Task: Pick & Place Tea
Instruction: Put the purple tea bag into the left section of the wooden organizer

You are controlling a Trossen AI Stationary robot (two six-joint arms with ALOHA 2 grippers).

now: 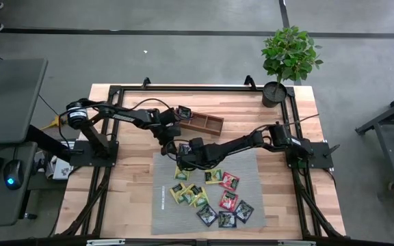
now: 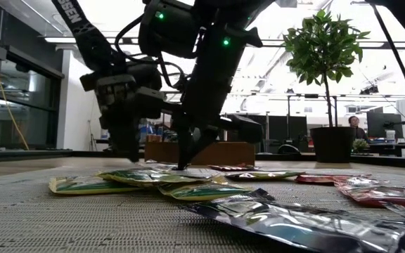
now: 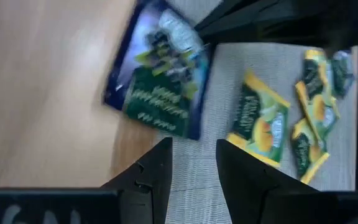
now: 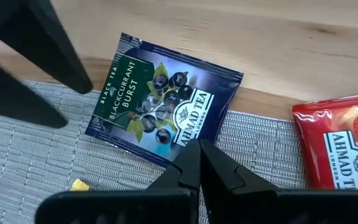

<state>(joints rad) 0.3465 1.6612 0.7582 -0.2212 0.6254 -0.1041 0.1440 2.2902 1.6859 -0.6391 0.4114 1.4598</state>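
A black tea sachet (image 4: 160, 99) marked blackcurrant lies flat, partly on the wood and partly on the far edge of the grey mat (image 1: 252, 205). It also shows in the left wrist view (image 3: 160, 87). My right gripper (image 4: 199, 144) is shut, its tips down on this sachet. My left gripper (image 3: 194, 146) stands open just short of the same sachet with only mat between its fingers. In the high view the left gripper (image 1: 172, 142) and the right gripper (image 1: 183, 153) are close together at the mat's far edge. Several more sachets (image 1: 211, 198) lie on the mat. My right gripper presses its shut fingertips (image 4: 191, 155) on the black sachet near its edge that lies on the mat (image 4: 166, 152). The fingers slant down from above. The sachet lies flat. In the low view the tips (image 2: 183, 163) reach down to the sachets' level.
A red sachet (image 4: 340, 143) lies right beside the black one. Yellow-green sachets (image 3: 260, 124) lie on the mat near my left gripper. The brown wooden tray (image 1: 207, 124) stands just beyond both grippers. A potted plant (image 1: 289, 55) stands at the far right corner.
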